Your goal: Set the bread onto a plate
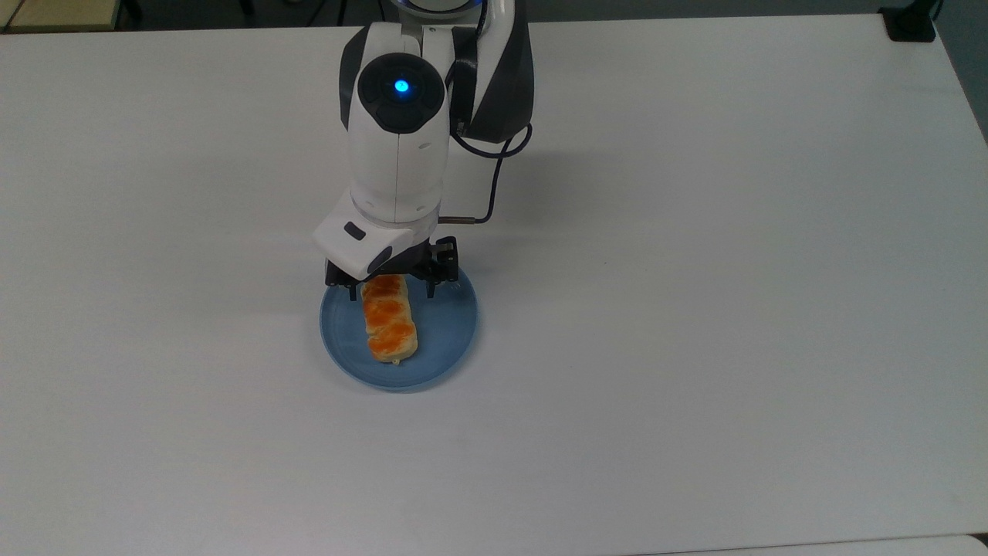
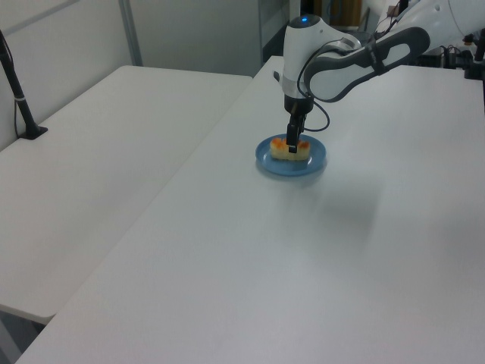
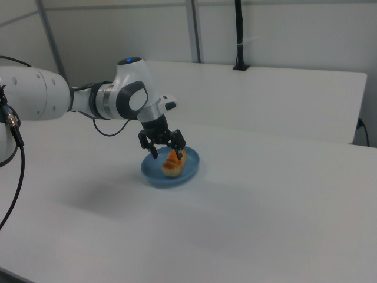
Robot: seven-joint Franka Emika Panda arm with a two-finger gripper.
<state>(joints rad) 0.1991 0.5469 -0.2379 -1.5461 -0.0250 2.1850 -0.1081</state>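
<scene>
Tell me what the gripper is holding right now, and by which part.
Nothing. The gripper is open, its fingers astride the far end of the bread, which lies flat on the plate.

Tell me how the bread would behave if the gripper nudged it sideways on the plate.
The bread lies flat and lengthwise on the plate, so it would probably slide, not roll. Its glazed top looks glossy, so fingers might slip there; the pale sides seem safer. It looks light, and the plate's low rim would likely stop a gentle push from the open gripper.
</scene>
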